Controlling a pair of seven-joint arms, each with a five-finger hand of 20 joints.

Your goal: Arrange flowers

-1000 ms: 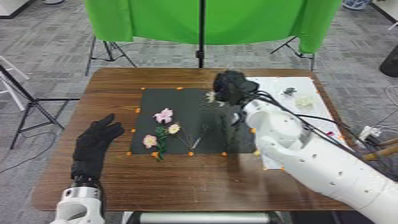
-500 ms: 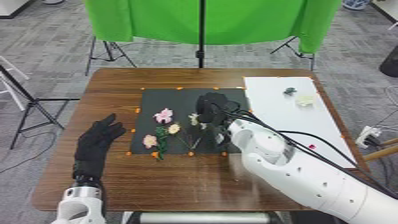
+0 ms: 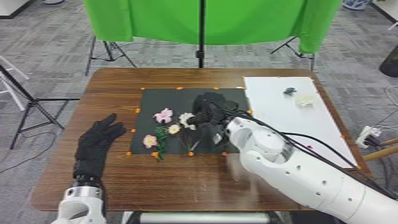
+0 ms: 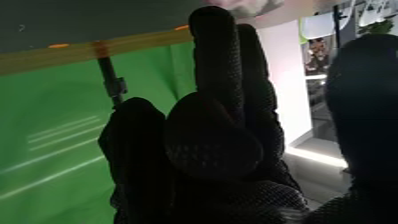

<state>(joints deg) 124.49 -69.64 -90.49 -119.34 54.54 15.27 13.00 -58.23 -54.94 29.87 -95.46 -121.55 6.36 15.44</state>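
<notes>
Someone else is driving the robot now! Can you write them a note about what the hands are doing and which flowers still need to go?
Left hand: open, waiting at the table's left.
Right hand: over the dark mat, right beside a white flower. I can't tell if it's gripped.
Done: a pink flower, a cream flower and a pale pink flower lie on the mat.
Left: probably settle the white flower, then maybe use the cream-white flower and green sprig on the white sheet.

White flwr (image 3: 187, 119) at R hand (image 3: 211, 107), grip unclear, over dark mat (image 3: 164, 99) (L hand (image 3: 92, 145) left of mat)
</notes>
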